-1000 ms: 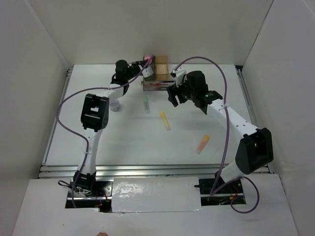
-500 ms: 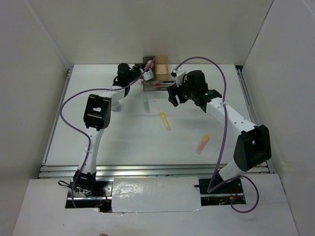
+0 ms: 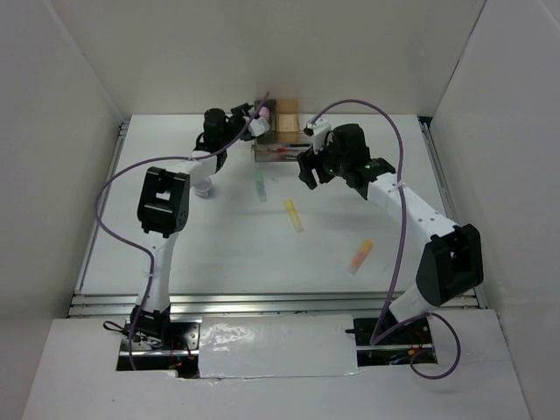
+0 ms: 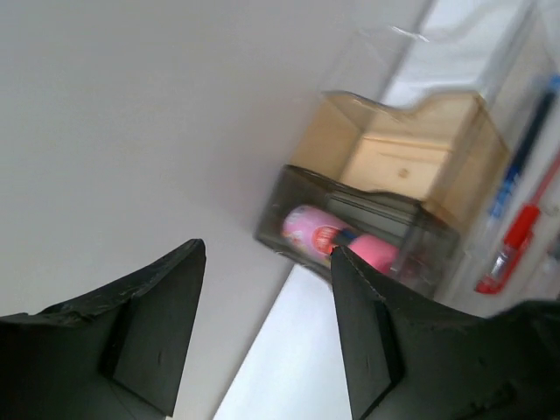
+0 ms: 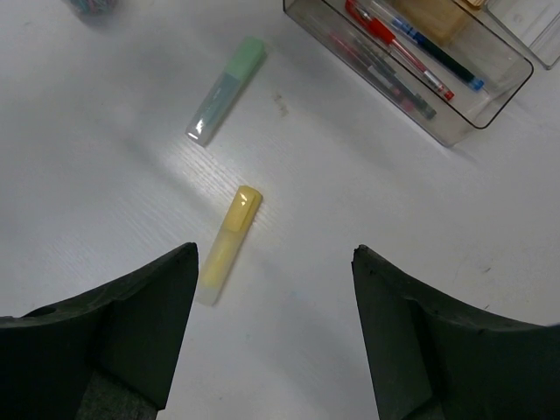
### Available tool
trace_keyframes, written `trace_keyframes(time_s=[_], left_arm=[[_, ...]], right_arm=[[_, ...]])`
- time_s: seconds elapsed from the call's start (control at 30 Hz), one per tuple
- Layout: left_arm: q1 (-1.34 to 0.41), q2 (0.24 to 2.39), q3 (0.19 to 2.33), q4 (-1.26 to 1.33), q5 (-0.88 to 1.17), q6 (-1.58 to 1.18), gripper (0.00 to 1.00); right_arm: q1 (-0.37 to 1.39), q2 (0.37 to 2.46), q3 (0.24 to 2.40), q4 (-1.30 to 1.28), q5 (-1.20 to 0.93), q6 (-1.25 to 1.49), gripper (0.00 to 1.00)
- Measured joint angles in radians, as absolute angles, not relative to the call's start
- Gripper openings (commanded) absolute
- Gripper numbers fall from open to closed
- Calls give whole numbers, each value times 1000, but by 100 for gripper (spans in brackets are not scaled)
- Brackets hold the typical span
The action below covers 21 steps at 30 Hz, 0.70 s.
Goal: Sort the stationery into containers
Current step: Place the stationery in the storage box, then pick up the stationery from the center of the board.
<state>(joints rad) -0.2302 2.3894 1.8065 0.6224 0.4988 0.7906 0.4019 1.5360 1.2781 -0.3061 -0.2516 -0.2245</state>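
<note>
A pink stubby cylinder (image 4: 337,241) lies inside the dark grey box (image 4: 289,197) of the joined containers (image 3: 284,122), beside the tan box (image 4: 411,157). My left gripper (image 4: 267,254) hangs just left of that box, open and empty. The long clear tray (image 5: 472,109) holds red, blue and black pens (image 5: 398,44). My right gripper (image 5: 273,254) is open and empty above the table, with a yellow marker (image 5: 229,241) close to its left finger and a green marker (image 5: 227,90) farther off. An orange marker (image 3: 360,255) lies apart on the right.
A purple round pot (image 3: 204,187) sits on the table under the left arm. White walls close in the table at the back and sides. The right arm's purple cable (image 3: 398,149) arcs over the right part of the table.
My left gripper has opened and let go of the pink cylinder, which now lies in the dark grey box. The right arm has hardly moved.
</note>
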Motion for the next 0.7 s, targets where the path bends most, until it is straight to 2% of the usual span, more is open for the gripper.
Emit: trace_keyframes(time_s=[0.03, 0.1, 0.13, 0.37, 0.43, 0.57, 0.7], left_arm=[[-230, 2355, 1805, 600, 476, 765, 72], [-229, 2265, 1806, 521, 423, 693, 80], [-226, 2214, 1819, 468, 396, 656, 99], [-114, 1875, 1983, -42, 355, 418, 99], [-51, 1799, 1971, -170, 357, 386, 99], [61, 1704, 1802, -346, 347, 381, 99], [86, 1711, 1580, -467, 333, 382, 99]], right_arm=[[403, 1532, 1278, -313, -252, -224, 77], [406, 1520, 1279, -331, -252, -224, 77], [406, 1514, 1281, -345, -253, -223, 77], [389, 1507, 1318, -459, -307, -202, 81], [368, 1517, 1319, -499, -330, -190, 87], [328, 1555, 1320, -555, -348, -172, 100], [307, 1564, 1316, -584, -348, -170, 100]])
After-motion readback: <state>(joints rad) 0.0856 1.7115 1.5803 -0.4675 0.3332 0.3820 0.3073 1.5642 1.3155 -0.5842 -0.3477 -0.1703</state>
